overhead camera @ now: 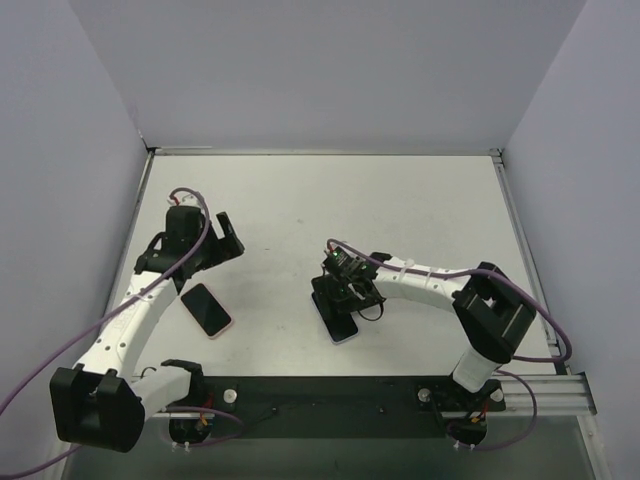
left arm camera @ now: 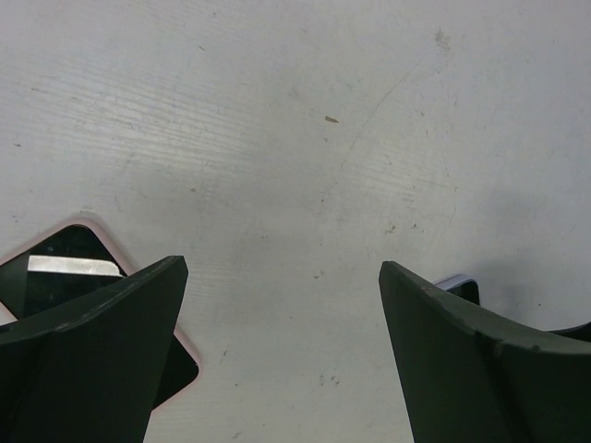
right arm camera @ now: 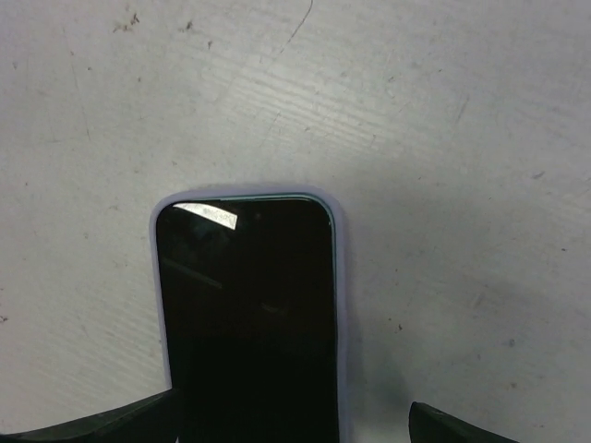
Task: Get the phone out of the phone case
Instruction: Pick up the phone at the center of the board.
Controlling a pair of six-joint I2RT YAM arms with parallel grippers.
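Note:
A phone in a pale lavender case (overhead camera: 343,328) lies screen up on the white table near the middle. My right gripper (overhead camera: 332,298) hovers just over it, open. In the right wrist view the phone (right arm camera: 247,314) fills the lower middle, and my gripper (right arm camera: 291,429) has one fingertip on each side of it, not gripping. A second phone in a pink case (overhead camera: 206,309) lies at the left. My left gripper (overhead camera: 224,238) is open and empty above the table beyond it. In the left wrist view (left arm camera: 282,355) the pink-cased phone (left arm camera: 55,272) shows by the left finger (left arm camera: 92,351).
The white table (overhead camera: 400,210) has grey walls on three sides. A black rail (overhead camera: 330,395) with the arm bases runs along the near edge. A corner of the lavender-cased phone (left arm camera: 459,286) shows behind the right finger in the left wrist view.

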